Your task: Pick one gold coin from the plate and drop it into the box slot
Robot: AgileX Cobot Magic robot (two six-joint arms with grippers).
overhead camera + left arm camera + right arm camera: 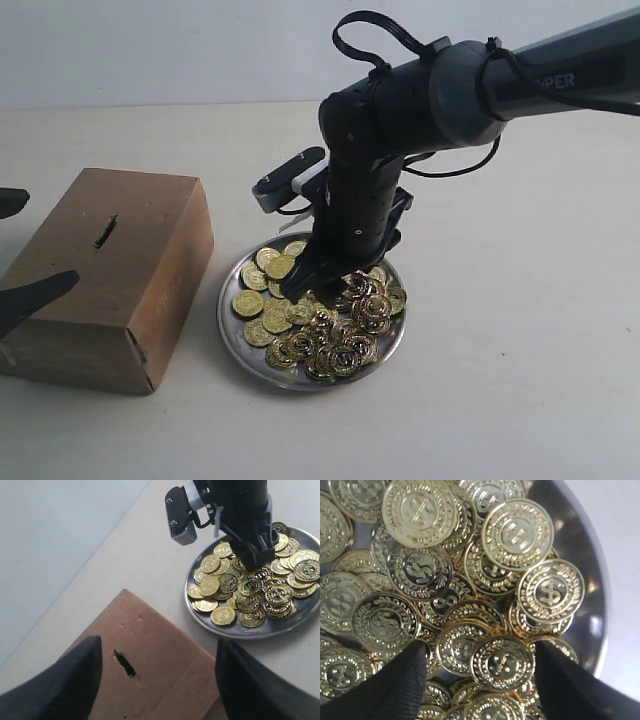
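The silver plate (230, 322) holds a heap of gold coins (300, 320) and stands right of the brown box (120, 290). The box's dark slot (105, 231) is in its top face. My right gripper (322, 283) points down into the heap and is open. In the right wrist view its fingers (395, 690) straddle one coin (502, 662), with the gripper (481, 650) touching the pile. My left gripper (159, 645) hovers open and empty above the box (170, 675), close to the slot (125, 663).
The right arm's wrist camera (288, 177) juts out toward the box, above the plate's far edge. Pale bare tabletop (500, 380) surrounds the plate and box. The left gripper's fingers (35, 292) show at the left edge.
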